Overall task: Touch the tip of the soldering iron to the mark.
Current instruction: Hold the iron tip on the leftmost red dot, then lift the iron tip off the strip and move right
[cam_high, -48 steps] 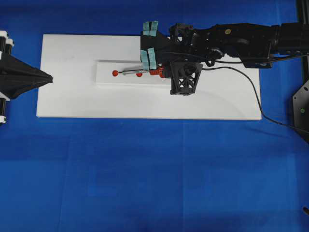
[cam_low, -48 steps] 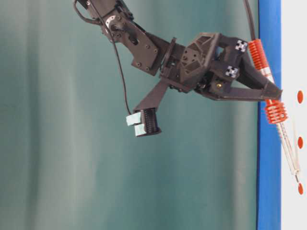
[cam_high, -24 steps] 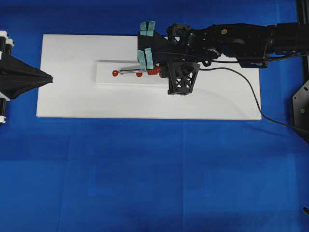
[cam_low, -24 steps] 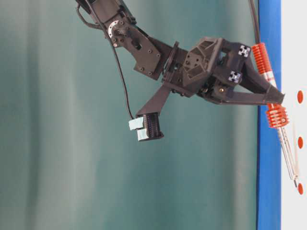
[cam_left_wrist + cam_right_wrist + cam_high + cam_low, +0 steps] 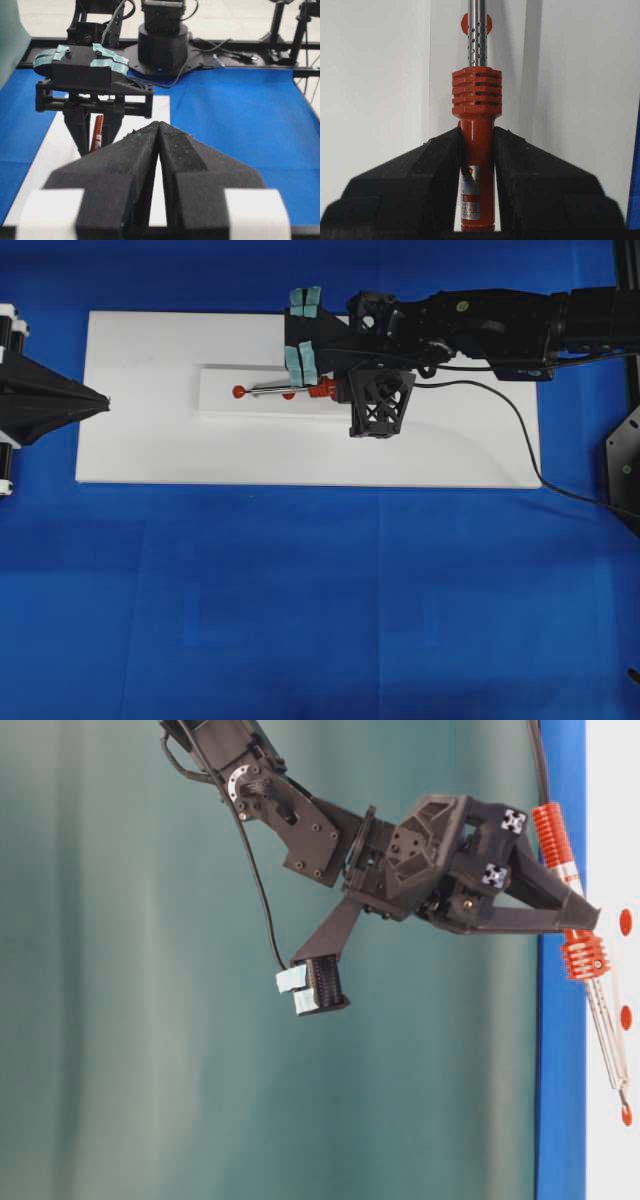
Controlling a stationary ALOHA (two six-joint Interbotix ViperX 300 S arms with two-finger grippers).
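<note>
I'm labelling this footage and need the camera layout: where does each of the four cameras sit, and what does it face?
Overhead: straight above, facing down on the white board; right arm across it, left gripper at the left edge.
Table-level: low, side-on and rotated; right gripper holding the soldering iron.
Left wrist: behind shut jaws, facing the right arm.
Right wrist: along the iron toward a red dot.
The exterior views share iron and dots.
</note>
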